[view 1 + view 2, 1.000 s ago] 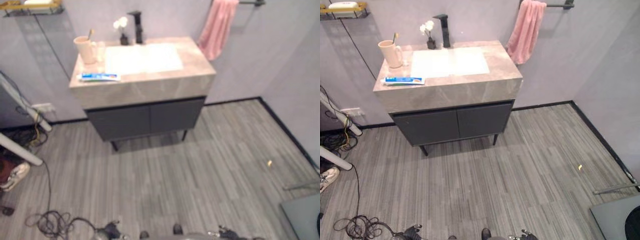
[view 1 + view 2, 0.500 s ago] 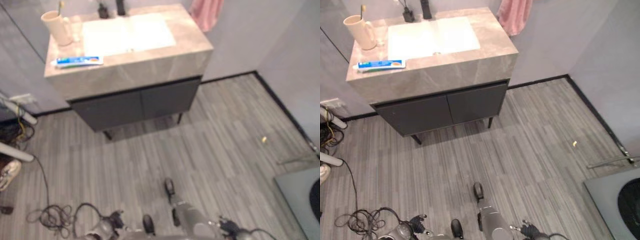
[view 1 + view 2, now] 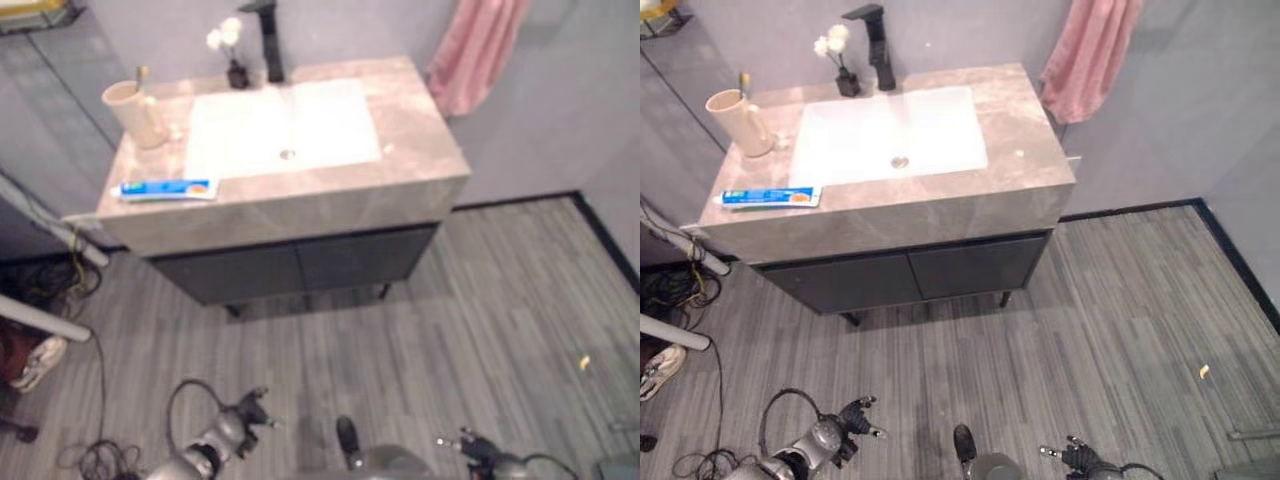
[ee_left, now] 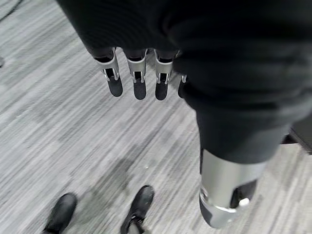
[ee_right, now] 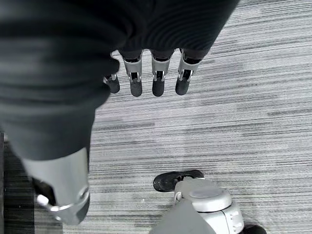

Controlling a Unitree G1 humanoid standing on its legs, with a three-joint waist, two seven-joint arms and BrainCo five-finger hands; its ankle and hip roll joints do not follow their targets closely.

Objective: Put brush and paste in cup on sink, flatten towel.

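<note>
A beige cup (image 3: 133, 110) with a brush (image 3: 143, 76) standing in it sits at the far left corner of the marble sink top (image 3: 410, 140). The blue and white paste tube (image 3: 165, 189) lies flat near the top's front left edge. A pink towel (image 3: 480, 50) hangs bunched on the wall to the right of the sink. My left hand (image 4: 136, 83) hangs open low above the floor, well short of the vanity. My right hand (image 5: 153, 80) does the same, also open and holding nothing. Both hands (image 3: 835, 435) (image 3: 1075, 458) show at the bottom edge of the eye views.
A black faucet (image 3: 268, 40) and a small vase of white flowers (image 3: 230, 55) stand behind the white basin (image 3: 285, 125). Dark cabinet doors (image 3: 300, 265) are shut below. White bars (image 3: 45, 320) and a white shoe (image 3: 38, 362) lie at the left. Grey plank floor (image 3: 480, 330) stretches between me and the vanity.
The whole picture has shifted: the camera has moved, and the vanity now sits nearer the middle, with the towel still in sight. Both hands stay low and open.
</note>
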